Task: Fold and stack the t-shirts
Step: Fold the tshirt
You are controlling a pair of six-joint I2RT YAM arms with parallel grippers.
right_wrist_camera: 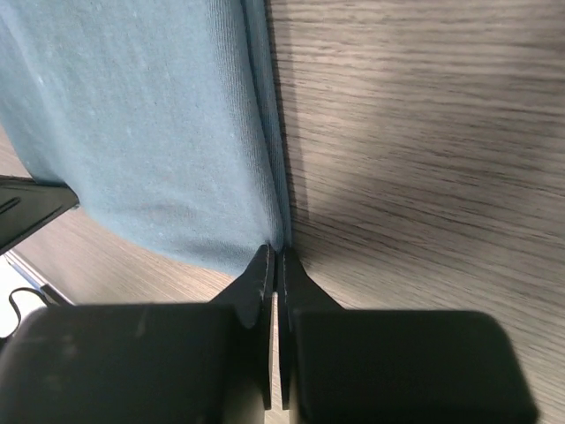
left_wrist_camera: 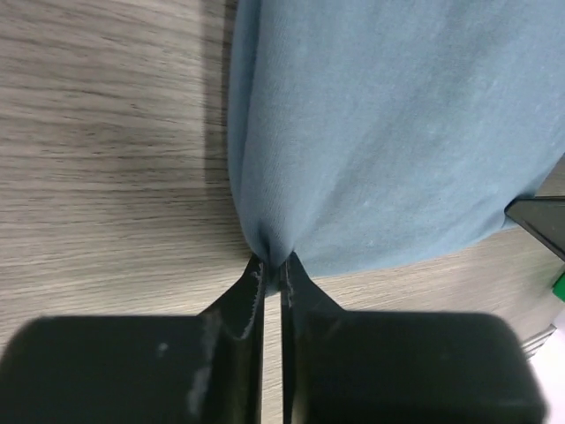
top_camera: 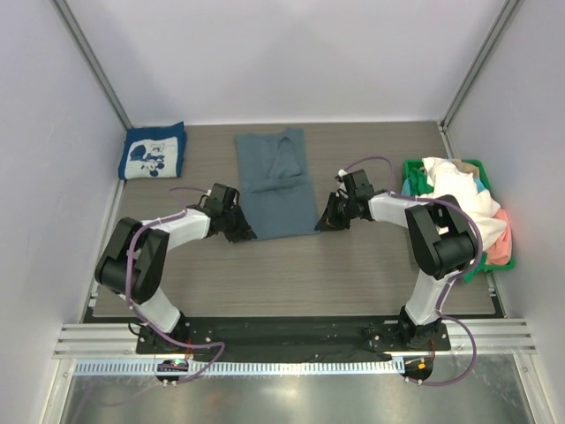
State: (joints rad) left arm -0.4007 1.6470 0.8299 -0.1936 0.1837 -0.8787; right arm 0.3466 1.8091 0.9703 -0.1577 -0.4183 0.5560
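Note:
A slate-blue t-shirt (top_camera: 278, 181) lies folded lengthwise as a long strip on the wooden table. My left gripper (top_camera: 248, 234) is shut on its near left corner; the left wrist view shows the cloth (left_wrist_camera: 397, 132) pinched between the jaws (left_wrist_camera: 274, 265). My right gripper (top_camera: 320, 224) is shut on its near right corner, with the cloth (right_wrist_camera: 150, 132) pinched at the jaw tips (right_wrist_camera: 276, 254). A folded navy t-shirt with a white cartoon print (top_camera: 153, 151) lies at the far left. More t-shirts, white, pink and teal (top_camera: 468, 205), are heaped in the basket.
A green plastic basket (top_camera: 412, 170) stands at the right edge of the table. White walls close in the table on the left, far side and right. Bare wood (top_camera: 335, 265) lies between the shirt and the arm bases.

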